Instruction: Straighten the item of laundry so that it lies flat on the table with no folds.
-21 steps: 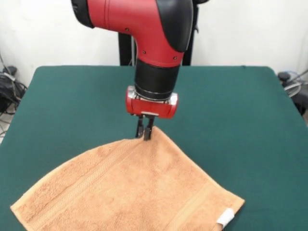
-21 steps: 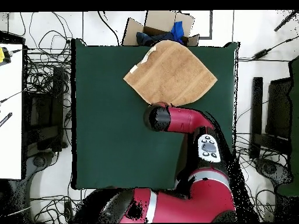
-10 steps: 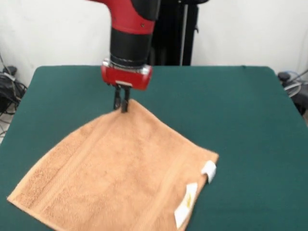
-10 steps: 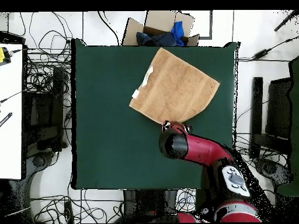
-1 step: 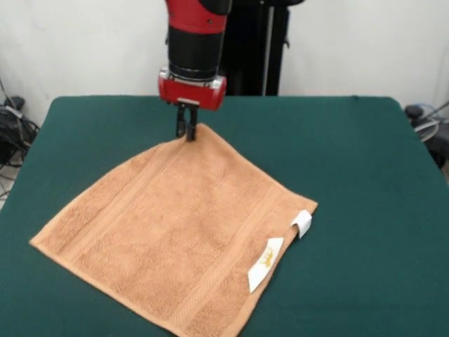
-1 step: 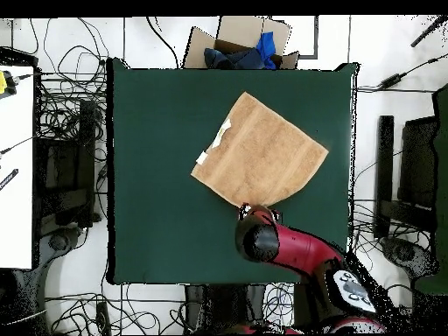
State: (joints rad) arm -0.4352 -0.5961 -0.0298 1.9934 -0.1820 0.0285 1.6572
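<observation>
Where green table (image 5: 365, 161) meets white wall (image 5: 84, 49), towel (image 5: 182, 232) flat.

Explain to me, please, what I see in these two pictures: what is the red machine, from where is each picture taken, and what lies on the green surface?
The red and black machine is a robot arm. At its end sits a small claw for grasping.

One picture is taken from across the table, facing the robot; the arm comes down from the top. The other looks straight down from above, with the arm at the bottom.

On the green table lies a peach-orange towel, spread almost flat, with white tags on one edge. From above you see the same towel, turned like a diamond.

The claw is shut on the towel's far corner. Around the table lie cables, and beyond its far edge a cardboard box sits on the floor.
</observation>
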